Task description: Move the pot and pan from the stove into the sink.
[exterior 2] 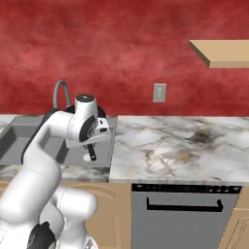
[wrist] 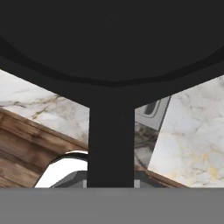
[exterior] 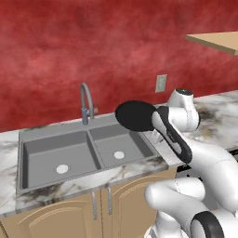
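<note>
Pan held by its handle in end effector, above sink.

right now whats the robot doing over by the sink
The arm is holding the pan in the air by its handle, with the pincer shut on it. The pan hangs above the right basin of the sink, near the faucet, and is not set down yet. Both basins look empty.
</note>
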